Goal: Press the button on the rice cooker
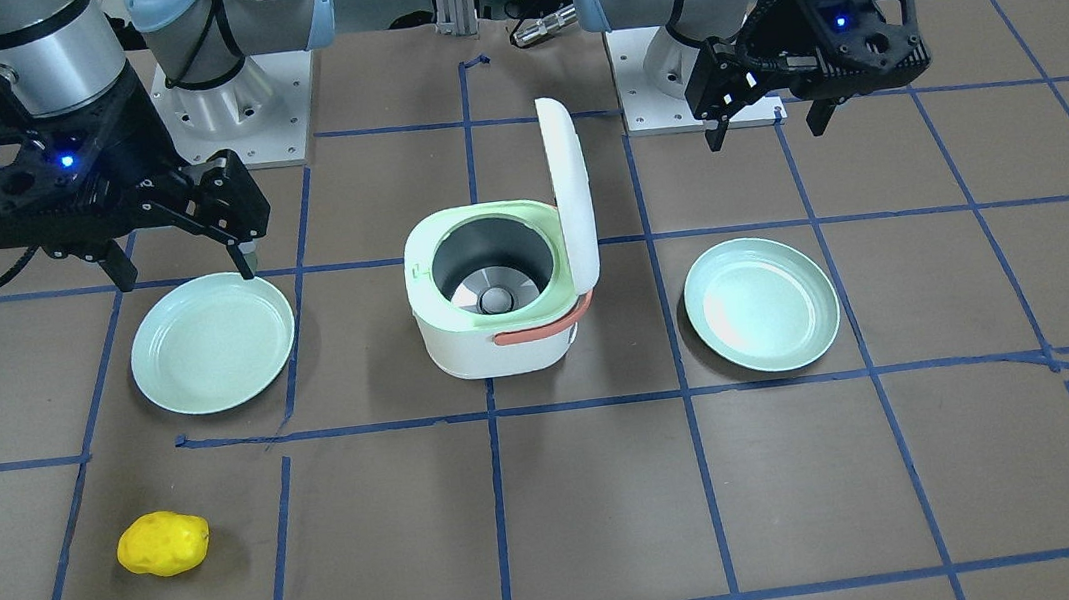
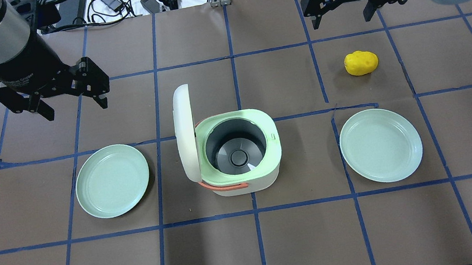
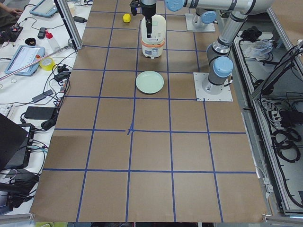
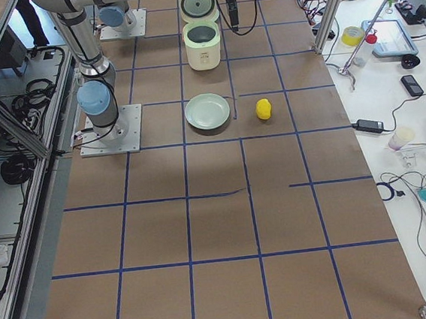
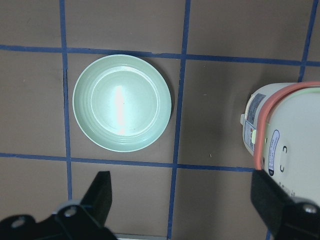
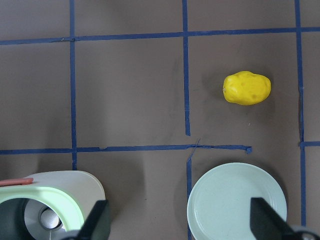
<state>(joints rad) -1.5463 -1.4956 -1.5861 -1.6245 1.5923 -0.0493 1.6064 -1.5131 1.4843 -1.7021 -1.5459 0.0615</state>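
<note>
The white rice cooker (image 2: 242,182) with a green rim stands mid-table. Its lid (image 2: 185,134) is open and upright, the pot is empty, and an orange handle (image 1: 543,327) lies across its side. A small tab (image 2: 272,136) sits on the green rim. My left gripper (image 2: 77,110) hovers open and empty, to the cooker's left and farther from the base. It also shows in the front view (image 1: 765,135). My right gripper (image 2: 342,22) hovers open and empty, far beyond the cooker's right; it also shows in the front view (image 1: 185,274). The left wrist view shows the cooker's side (image 5: 287,145).
A pale green plate (image 2: 112,180) lies left of the cooker and another (image 2: 380,145) right of it. A yellow potato-like object (image 2: 361,62) lies beyond the right plate. Blue tape lines grid the brown table (image 2: 305,242). Cables lie past the far edge.
</note>
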